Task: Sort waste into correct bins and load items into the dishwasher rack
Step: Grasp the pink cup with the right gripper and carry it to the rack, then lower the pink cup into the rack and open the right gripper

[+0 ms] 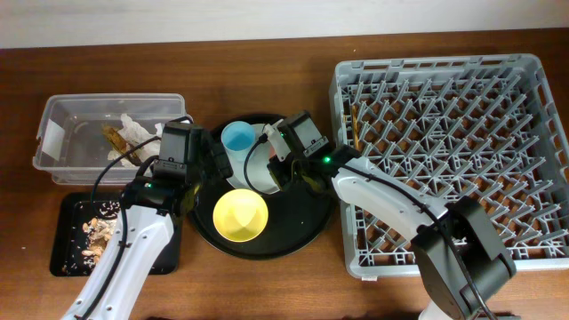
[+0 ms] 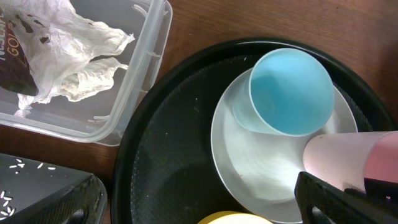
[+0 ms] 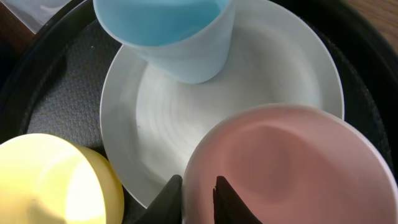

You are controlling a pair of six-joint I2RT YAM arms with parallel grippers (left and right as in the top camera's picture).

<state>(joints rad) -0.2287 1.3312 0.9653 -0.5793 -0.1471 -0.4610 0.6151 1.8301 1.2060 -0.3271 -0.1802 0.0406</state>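
Note:
My right gripper (image 3: 199, 190) is shut on the rim of the small pink-inside cup (image 3: 292, 168), one finger inside and one outside, over the pale plate (image 3: 161, 124). The light-blue cup (image 1: 237, 138) stands on the plate's far edge. The yellow bowl (image 1: 241, 216) sits in front on the round black tray (image 1: 302, 231). My left gripper (image 2: 199, 211) is open and empty over that tray, left of the plate (image 2: 261, 162). The napkin (image 2: 81, 56) and brown wrapper (image 2: 15, 62) lie in the clear tub (image 1: 53, 142). Food scraps (image 1: 93, 227) lie on the flat black tray (image 1: 67, 258).
The grey dishwasher rack (image 1: 524, 89) fills the right side, with the wooden chopsticks (image 1: 356, 124) near its left wall. The right arm reaches over the round tray's middle, the left only over its left edge. Bare wooden table runs along the back.

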